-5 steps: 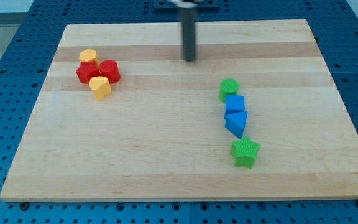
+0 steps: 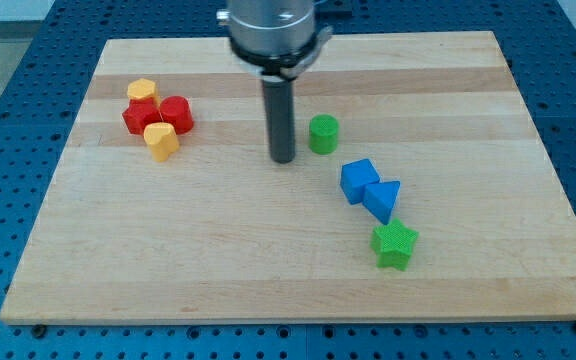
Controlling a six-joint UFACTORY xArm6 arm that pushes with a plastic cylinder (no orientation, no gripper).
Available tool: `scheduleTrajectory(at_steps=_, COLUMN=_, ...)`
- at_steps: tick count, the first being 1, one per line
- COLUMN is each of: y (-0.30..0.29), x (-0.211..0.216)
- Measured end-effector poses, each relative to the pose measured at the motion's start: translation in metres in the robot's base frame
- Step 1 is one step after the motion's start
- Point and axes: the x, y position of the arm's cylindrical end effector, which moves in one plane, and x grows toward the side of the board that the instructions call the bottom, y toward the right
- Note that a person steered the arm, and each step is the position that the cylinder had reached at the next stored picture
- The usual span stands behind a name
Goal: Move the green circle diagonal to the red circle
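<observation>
The green circle (image 2: 323, 133) stands near the board's middle, a little toward the view's right. My tip (image 2: 283, 159) rests on the board just left of it, a small gap apart. The red circle (image 2: 177, 114) sits in a cluster at the view's upper left, touching a second red block (image 2: 137, 117), with a yellow block (image 2: 143, 91) above and another yellow block (image 2: 161, 140) below.
A blue cube (image 2: 359, 181) and a blue triangle (image 2: 382, 199) touch each other below and right of the green circle. A green star (image 2: 396, 245) lies below them. The wooden board (image 2: 288, 290) sits on a blue pegboard.
My tip has moved down and slightly left from the board's top. The green circle has shifted left and up, away from the blue blocks. The blue cube has shifted left and down.
</observation>
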Motion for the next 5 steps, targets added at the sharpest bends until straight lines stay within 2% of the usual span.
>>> scheduleTrajectory(at_steps=1, y=0.071, x=0.001)
scheduleTrajectory(at_steps=2, y=0.108, x=-0.042)
scheduleTrajectory(at_steps=3, y=0.023, x=-0.050)
scheduleTrajectory(at_steps=4, y=-0.064, x=-0.028)
scheduleTrajectory(at_steps=5, y=-0.018, x=-0.020)
